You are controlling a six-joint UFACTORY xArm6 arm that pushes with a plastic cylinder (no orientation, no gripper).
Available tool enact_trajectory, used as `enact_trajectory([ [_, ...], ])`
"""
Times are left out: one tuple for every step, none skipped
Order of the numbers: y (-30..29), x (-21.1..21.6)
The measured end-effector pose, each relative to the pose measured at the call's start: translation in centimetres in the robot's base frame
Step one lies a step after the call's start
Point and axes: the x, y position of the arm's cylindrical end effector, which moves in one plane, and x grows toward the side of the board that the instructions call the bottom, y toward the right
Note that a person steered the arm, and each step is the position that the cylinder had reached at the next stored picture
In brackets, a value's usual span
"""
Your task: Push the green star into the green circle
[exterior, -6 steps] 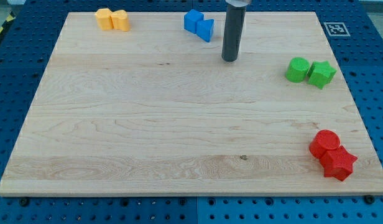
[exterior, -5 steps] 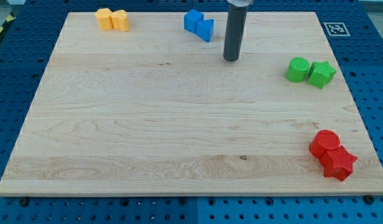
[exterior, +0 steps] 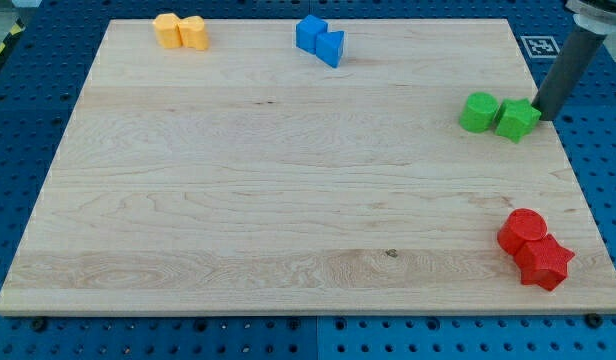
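Note:
The green star (exterior: 516, 119) lies near the board's right edge, touching or almost touching the green circle (exterior: 479, 111) on its left. My tip (exterior: 546, 114) stands right beside the star on its right side, at or touching its edge. The dark rod rises from there to the view's top right corner.
The wooden board (exterior: 288, 200) holds two blue blocks (exterior: 320, 39) at the top middle, two orange blocks (exterior: 181, 31) at the top left, and a red circle (exterior: 523, 229) with a red star (exterior: 544, 262) at the bottom right. A marker tag (exterior: 539, 46) sits at the board's top right corner.
My tip has moved from the top middle of the board, beside the blue blocks, far to the right, to the right side of the green star. The blocks have not moved.

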Motion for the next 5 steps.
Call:
enact_trajectory([
  [-0.1,0.1],
  [-1.3,0.3],
  [-1.7,0.3],
  [-2.2,-0.2],
  [-2.6,-1.1],
])
